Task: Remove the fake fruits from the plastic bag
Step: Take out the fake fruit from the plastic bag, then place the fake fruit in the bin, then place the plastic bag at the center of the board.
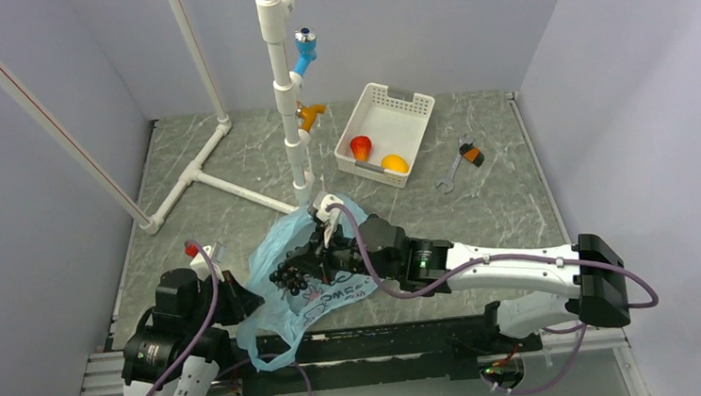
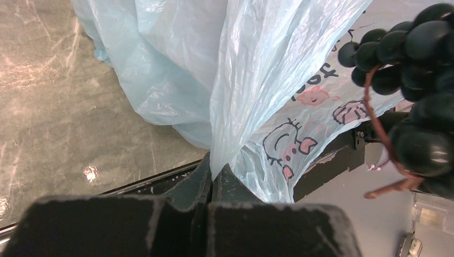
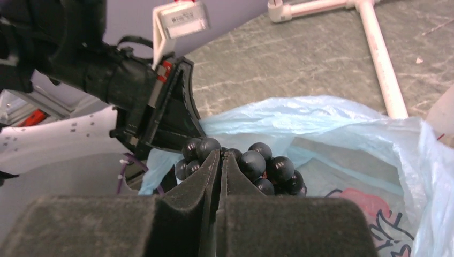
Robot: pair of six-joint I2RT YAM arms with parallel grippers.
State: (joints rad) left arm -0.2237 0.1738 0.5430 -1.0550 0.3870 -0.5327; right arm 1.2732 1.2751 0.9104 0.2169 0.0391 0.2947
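The light-blue plastic bag (image 1: 335,289) lies near the table's front edge. My left gripper (image 1: 244,298) is shut on its left edge; the left wrist view shows the film (image 2: 251,69) pinched between the fingertips (image 2: 216,170). My right gripper (image 1: 312,258) is shut on the bunch of dark grapes (image 1: 289,277) and holds it at the bag's mouth. In the right wrist view the grapes (image 3: 267,168) cluster round the closed tips (image 3: 220,155), above the bag (image 3: 348,123). The grapes also hang in the left wrist view (image 2: 423,107). The red-orange fruit (image 1: 361,147) and the yellow-orange fruit (image 1: 394,163) lie in the white basket (image 1: 406,108).
A white PVC pipe frame (image 1: 283,90) stands just behind the bag, with its floor pipes (image 1: 196,177) running to the left. A grey metal wrench (image 1: 465,161) and a small black-and-orange object lie to the right of the basket. Grey walls close in the table on three sides.
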